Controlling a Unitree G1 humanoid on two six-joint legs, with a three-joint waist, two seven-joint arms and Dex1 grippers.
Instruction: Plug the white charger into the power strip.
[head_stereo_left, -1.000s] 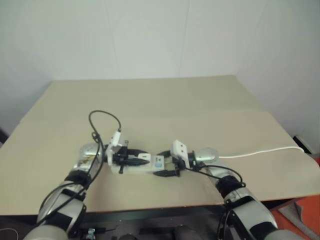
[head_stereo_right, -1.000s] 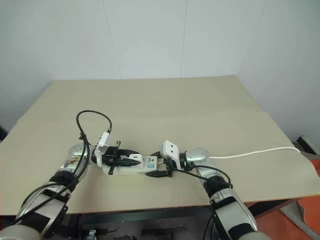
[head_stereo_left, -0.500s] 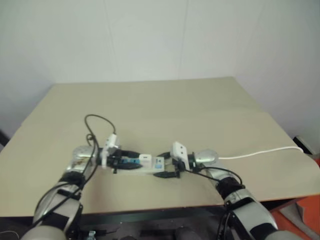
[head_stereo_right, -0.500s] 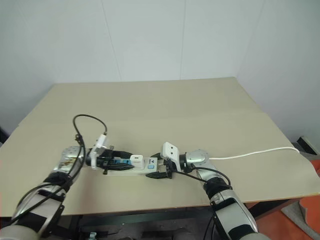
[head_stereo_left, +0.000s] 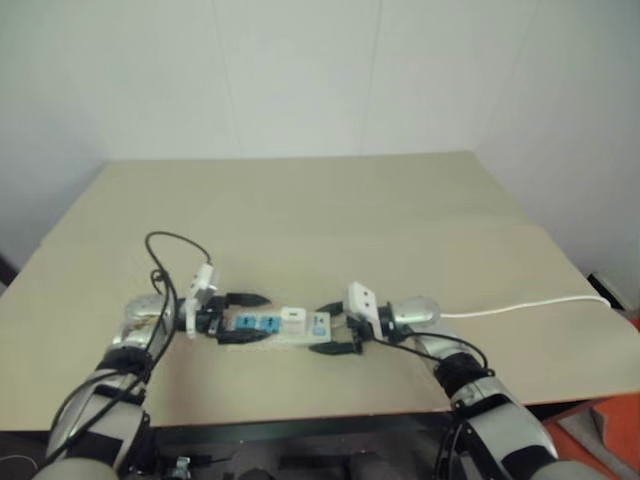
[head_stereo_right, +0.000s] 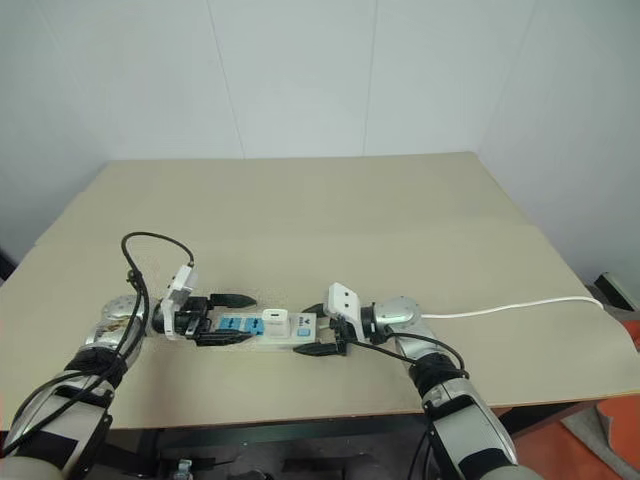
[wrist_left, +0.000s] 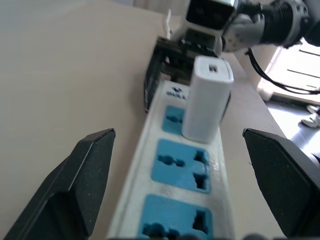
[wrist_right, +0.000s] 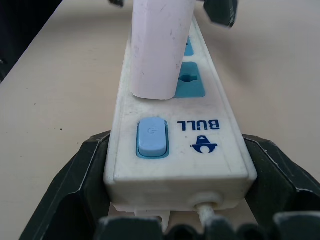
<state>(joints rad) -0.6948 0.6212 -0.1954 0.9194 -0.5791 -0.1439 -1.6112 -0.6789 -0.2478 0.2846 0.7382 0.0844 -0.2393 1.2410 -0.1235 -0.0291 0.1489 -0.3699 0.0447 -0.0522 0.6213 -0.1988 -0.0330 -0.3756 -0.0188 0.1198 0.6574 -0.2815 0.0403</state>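
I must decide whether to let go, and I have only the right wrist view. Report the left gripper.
Observer: The left gripper stands open, one finger on each side of the power strip, touching nothing.
Operator: Give me the charger's seating from its side.
Observer: In the left wrist view, the white charger stands upright in the socket nearest the switch end, its base down on the blue face.
Operator: Count the free sockets.
Observer: Two blue sockets are free, both between the charger and the left gripper's fingers.
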